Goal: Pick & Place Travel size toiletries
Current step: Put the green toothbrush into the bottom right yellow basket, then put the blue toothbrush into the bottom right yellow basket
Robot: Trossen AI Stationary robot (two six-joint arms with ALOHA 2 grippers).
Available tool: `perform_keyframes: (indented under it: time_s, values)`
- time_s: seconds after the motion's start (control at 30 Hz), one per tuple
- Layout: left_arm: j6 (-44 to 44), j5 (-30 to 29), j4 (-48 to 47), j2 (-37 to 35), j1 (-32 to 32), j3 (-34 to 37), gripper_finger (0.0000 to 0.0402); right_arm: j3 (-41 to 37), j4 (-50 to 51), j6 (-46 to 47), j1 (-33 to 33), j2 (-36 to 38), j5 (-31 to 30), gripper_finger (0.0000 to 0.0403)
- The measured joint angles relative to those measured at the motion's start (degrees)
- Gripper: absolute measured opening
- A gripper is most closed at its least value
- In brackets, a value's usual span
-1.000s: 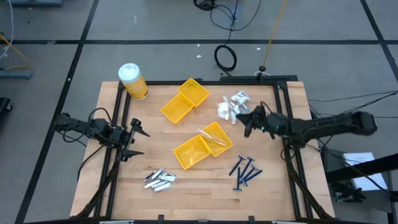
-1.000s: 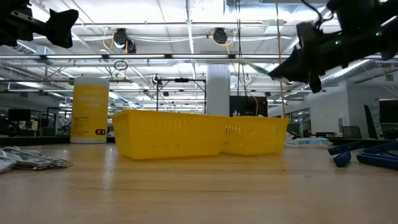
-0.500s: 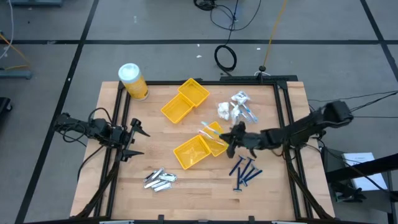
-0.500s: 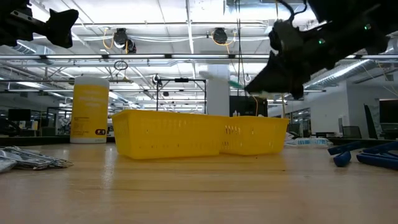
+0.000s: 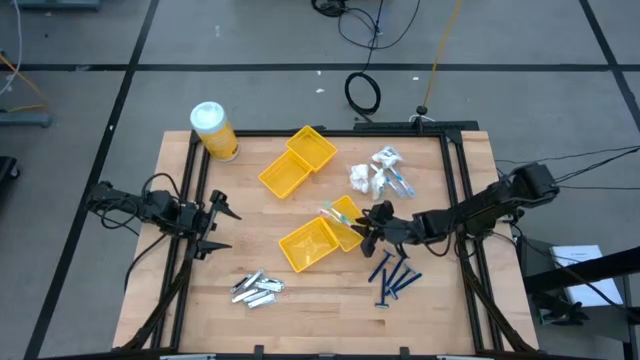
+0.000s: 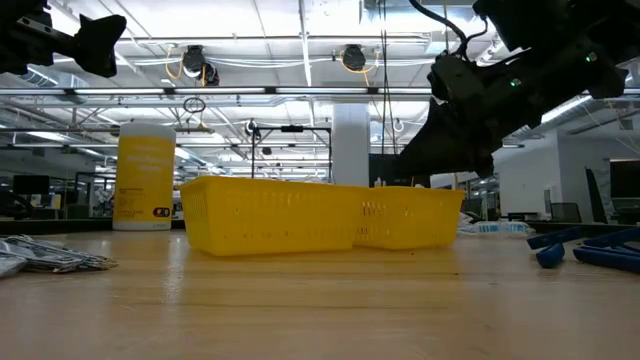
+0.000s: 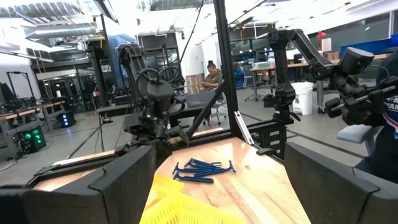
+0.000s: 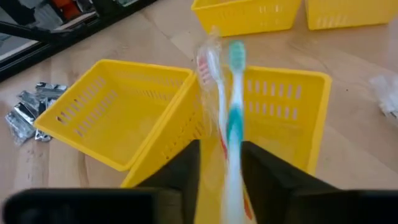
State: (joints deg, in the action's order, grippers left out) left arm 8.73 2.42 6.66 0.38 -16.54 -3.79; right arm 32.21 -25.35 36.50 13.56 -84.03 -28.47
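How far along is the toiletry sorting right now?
Barely started. One wrapped toothbrush is in the opening right hand, held over a yellow tray that already seems to hold something. The blue razors, silver tubes and white packets lie loose on the table. The left hand waits, open.

The clear-wrapped teal-and-white toothbrush [image 8: 234, 124] is motion-blurred, its lower end hidden between the right gripper [image 8: 219, 163]'s dark fingers. In the low view, the right arm hides it. The dark-blue razor sticks [image 6: 585, 250] are cut off at 3 o'clock; the silver-grey tubes [image 6: 40, 257] at 9 o'clock.
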Motion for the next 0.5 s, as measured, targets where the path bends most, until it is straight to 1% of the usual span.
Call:
perform_keyframes:
  time_s: [0.07,0.17,0.27,0.37,0.43,0.5]
  values:
    - [0.00,0.02,0.02,0.00,0.00,0.00,0.0349,0.00,-0.27,-1.05,0.00,0.23,0.02,0.0148]
    - [0.00,0.00,0.02,-0.01,0.00,0.00,0.0349,0.00,-0.03,-5.73,0.00,1.20,0.10,0.0181]
    - [0.00,0.00,0.02,0.00,-0.01,0.00,0.0349,-0.02,0.54,-12.07,0.13,3.26,0.20,0.0198]
    - [0.00,0.02,0.00,0.00,-0.02,0.00,0.0349,-0.01,1.78,-20.13,1.64,7.43,1.62,0.0201]
    - [0.00,0.01,0.02,-0.02,0.00,0.00,0.0349,1.20,7.93,-23.40,3.97,11.36,1.96,0.0198]
    - [0.00,0.01,0.00,0.00,0.00,0.00,0.0349,4.70,20.34,-22.48,7.01,14.81,0.97,0.0194]
